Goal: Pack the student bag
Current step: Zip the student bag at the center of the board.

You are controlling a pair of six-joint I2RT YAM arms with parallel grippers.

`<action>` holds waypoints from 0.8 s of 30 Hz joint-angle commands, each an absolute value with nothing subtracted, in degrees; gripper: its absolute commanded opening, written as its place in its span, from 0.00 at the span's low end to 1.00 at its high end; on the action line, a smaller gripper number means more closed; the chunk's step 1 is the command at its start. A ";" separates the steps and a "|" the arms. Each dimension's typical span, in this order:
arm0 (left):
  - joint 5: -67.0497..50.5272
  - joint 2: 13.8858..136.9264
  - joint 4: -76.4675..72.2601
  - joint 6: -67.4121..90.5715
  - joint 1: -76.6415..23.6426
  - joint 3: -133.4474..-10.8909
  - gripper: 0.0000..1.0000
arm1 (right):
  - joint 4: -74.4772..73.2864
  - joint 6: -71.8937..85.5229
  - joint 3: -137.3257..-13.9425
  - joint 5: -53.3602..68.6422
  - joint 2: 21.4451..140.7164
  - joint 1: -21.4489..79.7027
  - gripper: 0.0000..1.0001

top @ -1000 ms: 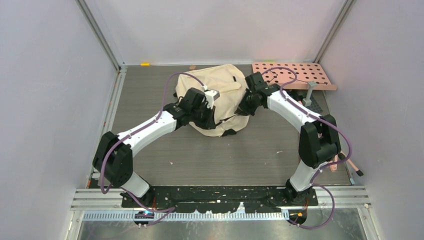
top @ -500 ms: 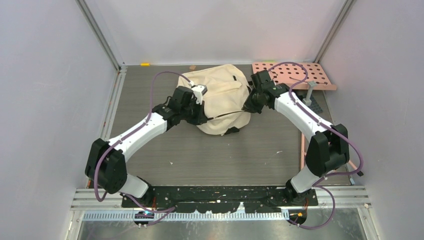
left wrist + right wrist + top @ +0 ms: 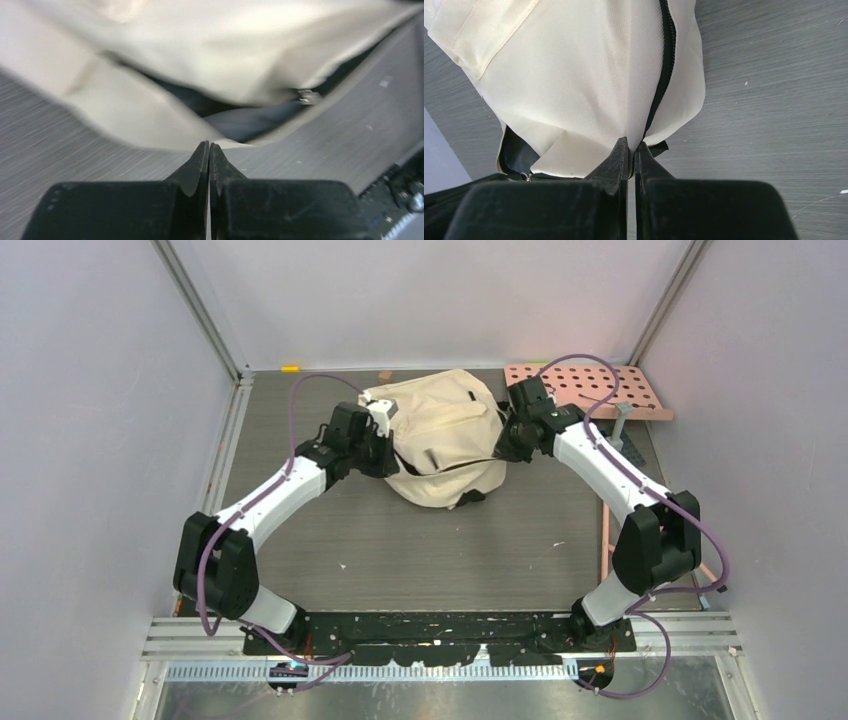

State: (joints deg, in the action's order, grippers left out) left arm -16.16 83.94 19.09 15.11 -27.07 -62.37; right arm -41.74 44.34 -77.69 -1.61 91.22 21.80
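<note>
The student bag, a soft cream backpack with black zippers, lies slumped at the back middle of the table. My left gripper is at its left side, shut, pinching a pointed edge of the cream fabric beside the dark opening; in the left wrist view the jaws meet at that fabric tip. My right gripper is at the bag's right side. It is shut on a fold of fabric next to the black zipper, with the cloth pinched between the tips.
A pink perforated board leans at the back right, with a small grey stand in front of it. A yellow piece lies at the back wall. Pens lie by the right table edge.
The left gripper has pulled left and back with the bag's edge. The right gripper has closed on the bag's right side and shifted slightly right. The bag now looks stretched wider.
</note>
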 commanded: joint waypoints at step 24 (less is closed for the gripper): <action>-29.94 101.95 16.29 8.18 -32.86 -80.02 0.64 | -44.95 24.99 -80.01 -12.69 82.25 20.76 0.81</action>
